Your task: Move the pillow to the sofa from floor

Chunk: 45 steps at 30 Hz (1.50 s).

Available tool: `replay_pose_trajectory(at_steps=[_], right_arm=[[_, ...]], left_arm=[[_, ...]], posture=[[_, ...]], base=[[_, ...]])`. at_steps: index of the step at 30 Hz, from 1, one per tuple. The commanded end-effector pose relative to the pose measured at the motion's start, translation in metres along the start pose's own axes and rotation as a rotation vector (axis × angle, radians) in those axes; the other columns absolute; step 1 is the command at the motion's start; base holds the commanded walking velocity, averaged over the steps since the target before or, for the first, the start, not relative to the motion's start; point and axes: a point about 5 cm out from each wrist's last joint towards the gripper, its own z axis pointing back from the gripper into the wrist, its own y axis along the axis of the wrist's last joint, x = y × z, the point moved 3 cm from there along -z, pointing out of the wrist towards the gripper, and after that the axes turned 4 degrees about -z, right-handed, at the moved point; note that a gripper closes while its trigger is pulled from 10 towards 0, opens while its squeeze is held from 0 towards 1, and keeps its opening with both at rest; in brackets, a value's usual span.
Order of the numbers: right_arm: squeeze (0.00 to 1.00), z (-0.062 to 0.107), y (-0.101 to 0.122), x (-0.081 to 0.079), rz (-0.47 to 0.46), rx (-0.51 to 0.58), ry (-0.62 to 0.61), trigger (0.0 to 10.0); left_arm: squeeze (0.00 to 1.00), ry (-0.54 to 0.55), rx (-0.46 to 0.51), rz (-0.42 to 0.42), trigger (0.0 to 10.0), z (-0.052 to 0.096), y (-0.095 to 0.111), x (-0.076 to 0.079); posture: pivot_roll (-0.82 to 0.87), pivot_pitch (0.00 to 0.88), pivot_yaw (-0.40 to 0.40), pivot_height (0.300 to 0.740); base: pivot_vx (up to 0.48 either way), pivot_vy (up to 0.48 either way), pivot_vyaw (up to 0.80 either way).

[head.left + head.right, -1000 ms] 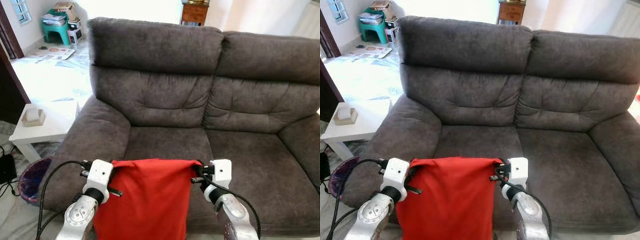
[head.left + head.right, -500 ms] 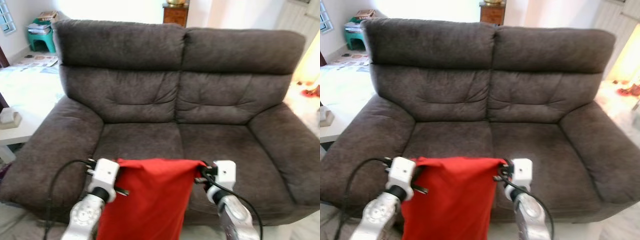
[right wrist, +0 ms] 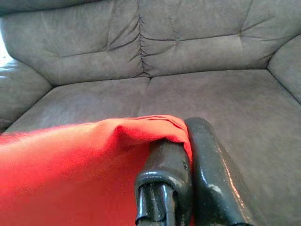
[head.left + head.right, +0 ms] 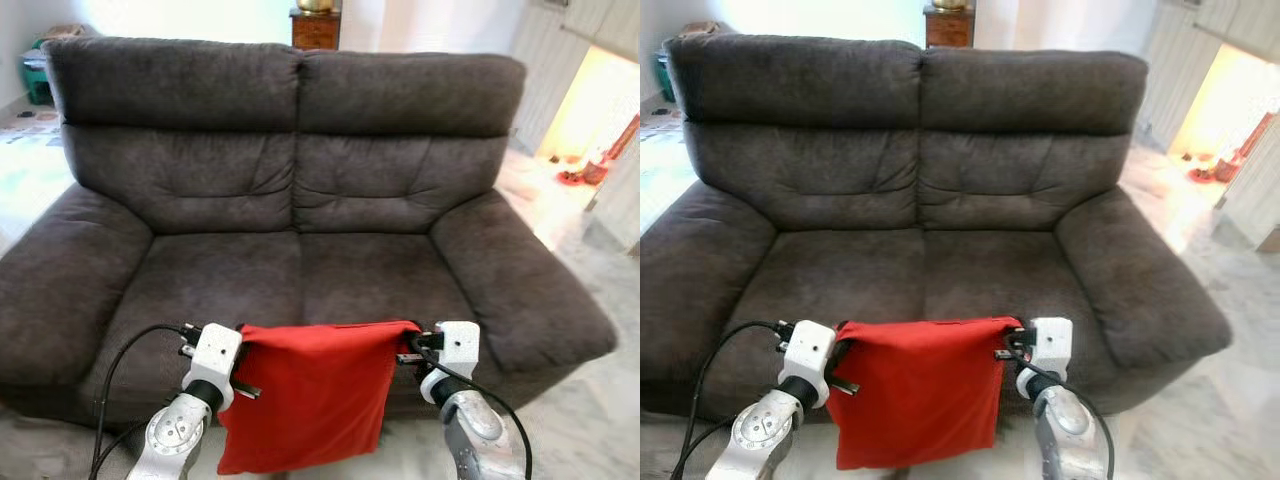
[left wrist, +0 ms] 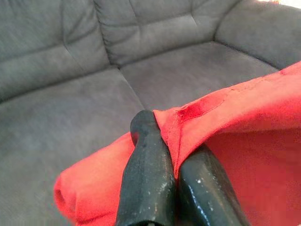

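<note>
A flat red pillow (image 4: 305,395) hangs by its top edge between my two grippers, in front of the dark grey two-seat sofa (image 4: 290,190). My left gripper (image 4: 243,340) is shut on its upper left corner, and its black fingers (image 5: 146,174) pinch the red fabric (image 5: 244,122). My right gripper (image 4: 407,338) is shut on the upper right corner, where the fingers (image 3: 207,169) clamp the pillow (image 3: 70,169). The pillow hangs just before the seat's front edge, near the middle of the sofa (image 4: 910,270).
Both seat cushions (image 4: 380,275) lie bare, with wide armrests (image 4: 520,285) on either side. A wooden cabinet (image 4: 314,27) stands behind the backrest. Pale tiled floor (image 4: 580,400) spreads to the right, toward a bright doorway.
The camera has swung right, so the sofa now sits centred and the side table has left the picture. Both grippers keep their hold on the red pillow.
</note>
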Motion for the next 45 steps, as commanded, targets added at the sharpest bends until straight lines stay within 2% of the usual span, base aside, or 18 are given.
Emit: replay_pose_trajectory(at_steps=[1, 16, 20, 24, 33, 36, 40, 45], right_arm=[[0.00, -0.008, 0.027, -0.004, 0.014, 0.092, 0.026, 10.0], [0.00, -0.011, 0.026, -0.008, -0.004, 0.085, 0.050, 10.0], [0.00, -0.011, 0.027, -0.009, -0.018, 0.093, 0.051, 10.0], [0.00, -0.011, 0.026, -0.009, -0.012, 0.090, 0.050, 10.0], [0.00, -0.010, 0.027, -0.009, -0.010, 0.091, 0.057, 10.0], [0.00, -0.010, 0.026, -0.012, -0.022, 0.093, 0.080, 10.0], [0.00, -0.011, 0.028, -0.016, 0.006, 0.101, 0.104, 10.0], [0.00, -0.010, 0.032, -0.016, 0.001, 0.122, 0.113, 10.0]], left_arm=[[0.00, 0.026, 0.082, -0.021, 10.0, -0.007, 0.022, -0.009], [0.00, 0.052, 0.088, 0.013, 10.0, -0.009, 0.025, -0.014], [0.00, 0.047, 0.066, 0.009, 10.0, -0.012, 0.021, -0.011], [0.00, 0.045, 0.083, 0.032, 10.0, -0.011, 0.023, -0.008], [0.00, 0.071, 0.095, 0.036, 10.0, -0.010, 0.026, -0.012], [0.00, 0.083, 0.109, 0.030, 10.0, -0.012, 0.029, -0.012], [0.00, 0.087, 0.124, 0.031, 10.0, -0.013, 0.033, -0.011], [0.00, 0.096, 0.129, 0.028, 10.0, -0.013, 0.034, -0.013]], posture=[[0.13, 0.000, -0.032, 0.740], [0.13, 0.000, -0.032, 0.740], [0.13, 0.000, -0.032, 0.740], [0.13, 0.000, -0.029, 0.740], [0.13, 0.000, -0.030, 0.740], [0.13, 0.000, -0.033, 0.740], [0.13, 0.000, -0.031, 0.740], [0.13, 0.000, -0.033, 0.740]], base=[[0.000, -0.431, 0.00], [0.000, -0.407, 0.00], [0.000, 0.000, 0.00], [0.000, 0.000, 0.00], [0.000, 0.000, 0.00], [0.000, 0.000, 0.00], [0.204, 0.000, 0.00], [0.319, 0.000, 0.75]])
